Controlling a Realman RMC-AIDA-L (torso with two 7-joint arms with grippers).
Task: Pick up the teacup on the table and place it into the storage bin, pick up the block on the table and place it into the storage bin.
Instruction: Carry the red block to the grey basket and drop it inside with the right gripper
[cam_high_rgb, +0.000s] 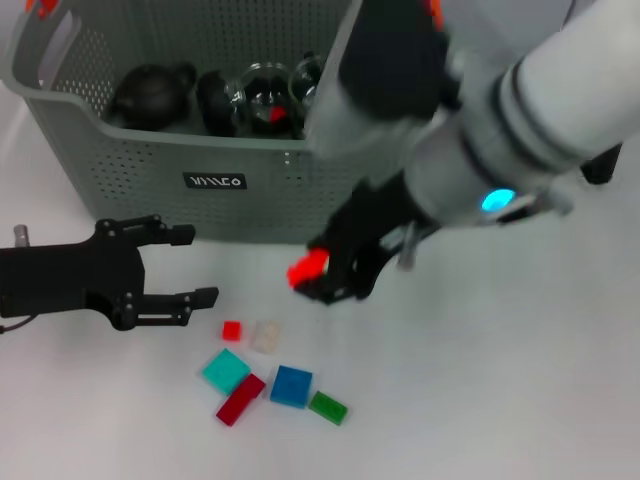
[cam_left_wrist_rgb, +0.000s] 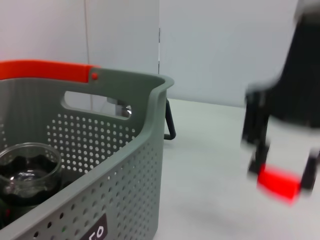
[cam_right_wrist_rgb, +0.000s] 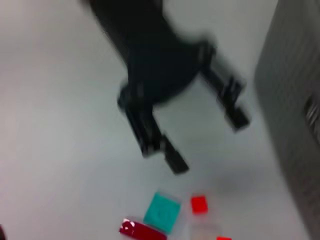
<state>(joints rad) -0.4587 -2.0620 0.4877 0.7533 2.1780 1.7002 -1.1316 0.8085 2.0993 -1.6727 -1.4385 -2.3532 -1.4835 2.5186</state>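
My right gripper (cam_high_rgb: 318, 276) hangs just in front of the storage bin (cam_high_rgb: 150, 165), a little above the table, shut on a bright red block (cam_high_rgb: 308, 268). The left wrist view shows the same red block (cam_left_wrist_rgb: 279, 183) pinched in the right gripper (cam_left_wrist_rgb: 281, 172), beside the bin's wall (cam_left_wrist_rgb: 135, 185). A glass teacup (cam_high_rgb: 264, 92) lies inside the bin, seen close up as a clear teacup (cam_left_wrist_rgb: 27, 169). My left gripper (cam_high_rgb: 198, 266) rests open and empty over the table at the left; the right wrist view shows it (cam_right_wrist_rgb: 210, 145) from above.
Loose blocks lie on the table below the grippers: small red (cam_high_rgb: 232, 330), translucent white (cam_high_rgb: 266, 336), teal (cam_high_rgb: 226, 371), dark red (cam_high_rgb: 241, 399), blue (cam_high_rgb: 292, 386), green (cam_high_rgb: 328, 407). A black teapot (cam_high_rgb: 150, 95) sits in the bin.
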